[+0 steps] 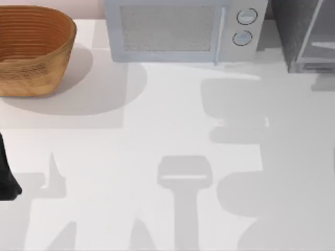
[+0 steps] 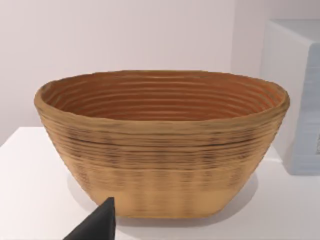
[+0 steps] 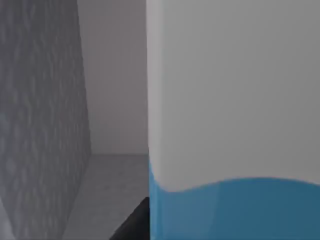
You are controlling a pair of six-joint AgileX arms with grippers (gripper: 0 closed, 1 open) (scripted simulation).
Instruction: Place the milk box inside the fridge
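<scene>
The milk box [image 3: 235, 125] stands very close in the right wrist view, with its white top above its sky-blue body. One dark finger [image 3: 133, 223] of my right gripper [image 3: 159, 227] lies against the carton's side, and the gripper looks shut on it. Beside the carton rises a dark grey textured wall [image 3: 37, 125] with a pale floor at its foot. In the top view the fridge [image 1: 306, 36] stands at the back right corner of the table, its pale framed panel angled outward. My left arm [image 1: 6, 178] is parked at the left edge.
A woven basket [image 1: 31, 49] sits at the back left, seen close in the left wrist view as basket [image 2: 160, 145] with one dark fingertip [image 2: 97, 222] before it. The light grey microwave [image 1: 183, 31] with two knobs stands at the back middle.
</scene>
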